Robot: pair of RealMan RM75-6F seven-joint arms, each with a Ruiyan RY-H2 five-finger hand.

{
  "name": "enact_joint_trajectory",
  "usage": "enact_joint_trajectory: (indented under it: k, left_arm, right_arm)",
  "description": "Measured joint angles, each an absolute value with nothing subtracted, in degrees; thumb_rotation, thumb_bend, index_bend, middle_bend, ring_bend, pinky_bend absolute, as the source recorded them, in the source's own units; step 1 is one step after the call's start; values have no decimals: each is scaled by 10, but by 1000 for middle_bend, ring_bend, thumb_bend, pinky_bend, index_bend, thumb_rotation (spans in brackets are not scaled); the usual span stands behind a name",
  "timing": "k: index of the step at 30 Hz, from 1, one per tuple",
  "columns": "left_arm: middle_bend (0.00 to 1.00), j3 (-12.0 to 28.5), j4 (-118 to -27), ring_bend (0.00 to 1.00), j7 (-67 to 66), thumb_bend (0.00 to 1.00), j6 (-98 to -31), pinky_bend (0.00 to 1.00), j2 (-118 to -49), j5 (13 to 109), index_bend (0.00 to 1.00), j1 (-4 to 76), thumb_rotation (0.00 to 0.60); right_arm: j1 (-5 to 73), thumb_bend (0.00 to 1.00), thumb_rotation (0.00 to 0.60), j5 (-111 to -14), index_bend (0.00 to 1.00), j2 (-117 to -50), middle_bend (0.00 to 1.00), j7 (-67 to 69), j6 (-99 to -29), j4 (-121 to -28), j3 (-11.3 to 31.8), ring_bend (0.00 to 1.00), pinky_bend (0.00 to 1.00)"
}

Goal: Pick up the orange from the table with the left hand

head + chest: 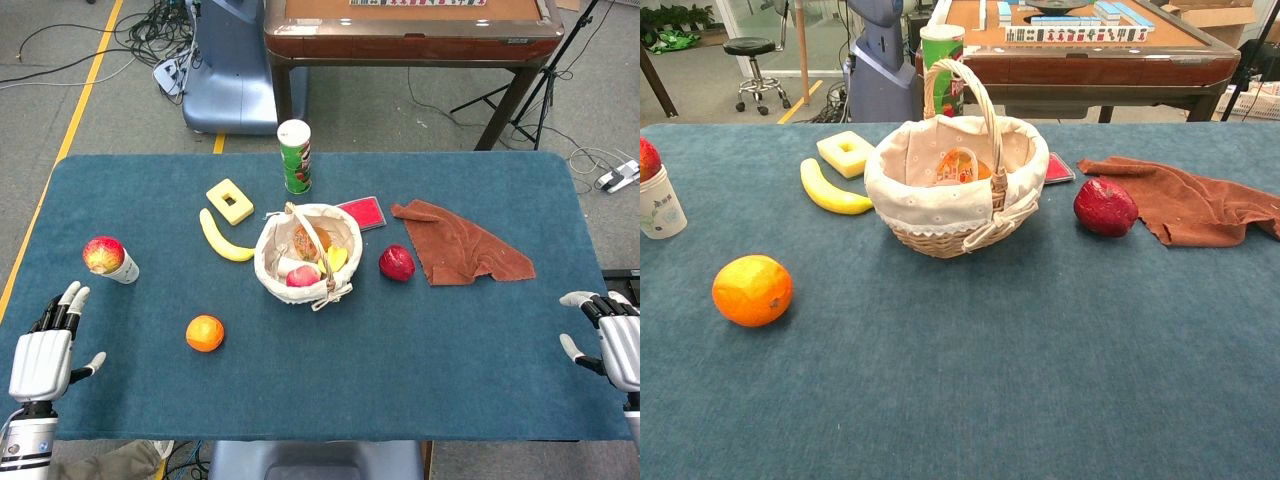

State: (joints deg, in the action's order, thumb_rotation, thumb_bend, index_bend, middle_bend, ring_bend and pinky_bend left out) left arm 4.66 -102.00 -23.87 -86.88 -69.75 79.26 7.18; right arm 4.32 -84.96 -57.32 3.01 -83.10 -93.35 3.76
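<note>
Now | L hand (42, 360) fingers apart, holds nothing, at near-left table (420, 390) edge | orange (205, 333) apart, bare cloth around

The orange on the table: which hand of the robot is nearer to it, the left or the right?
Left. The left hand hovers over the table's near left corner, a short way left of the orange. The right hand is at the far right edge, across the table.

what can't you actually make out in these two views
- Both hands: absent from the chest view; in the head view the left hand and right hand sit at the frame edges, the right partly cut off.
- Basket contents: mostly hidden by its wall in the chest view.
- Red card: partly hidden behind the basket.
- Cup: cut by the chest view's left edge.
</note>
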Motion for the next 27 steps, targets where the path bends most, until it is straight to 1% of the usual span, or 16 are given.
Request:
enact_joint_trajectory:
  k: [18, 27]
  left_arm:
    - [0, 45, -1021, 110, -235, 188, -866, 319, -693, 800, 88, 72, 600]
    - [25, 30, -1007, 119, -189, 188, -847, 291, -677, 872, 121, 91, 600]
  right_arm:
    - [40, 292, 600, -851, 350, -572, 321, 32, -842, -932, 41, 329, 403]
    - [42, 293, 600, -853, 350, -572, 321, 31, -843, -934, 43, 329, 403]
